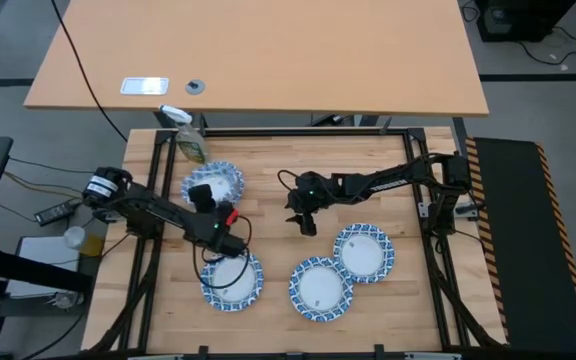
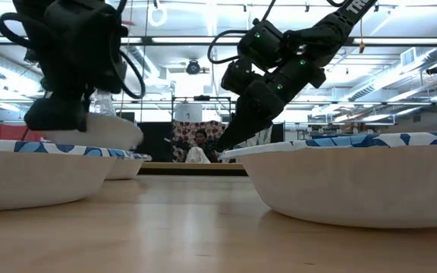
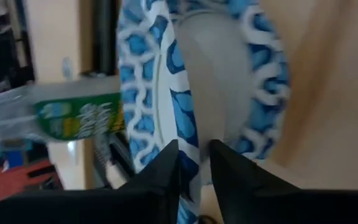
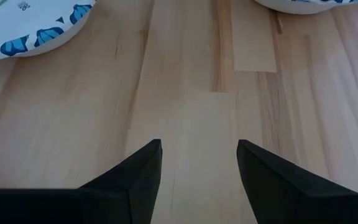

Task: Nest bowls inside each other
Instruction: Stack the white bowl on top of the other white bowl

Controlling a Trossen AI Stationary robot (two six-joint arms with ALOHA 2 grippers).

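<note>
Bowls were the concern: the left gripper (image 1: 230,243), lower left of the high view, had its fingers (image 3: 166,168) pinched on the blue-patterned scalloped rim of one bowl (image 3: 185,93). Another bowl (image 1: 214,181) lay below it, two more (image 1: 364,251) (image 1: 320,288) at lower right. The right gripper (image 4: 199,163) hung spread over bare wood planks (image 4: 191,93). A green-labelled plastic bottle (image 1: 187,138) lay at upper left, its writing unreadable.

Left gripper (image 2: 61,114) hangs at the rim of a bowl (image 2: 33,178) near the camera. Right gripper (image 2: 230,142) hovers over bare table (image 2: 203,227), beside a big foreground bowl (image 2: 355,178). A person (image 2: 199,147) sits far behind.
</note>
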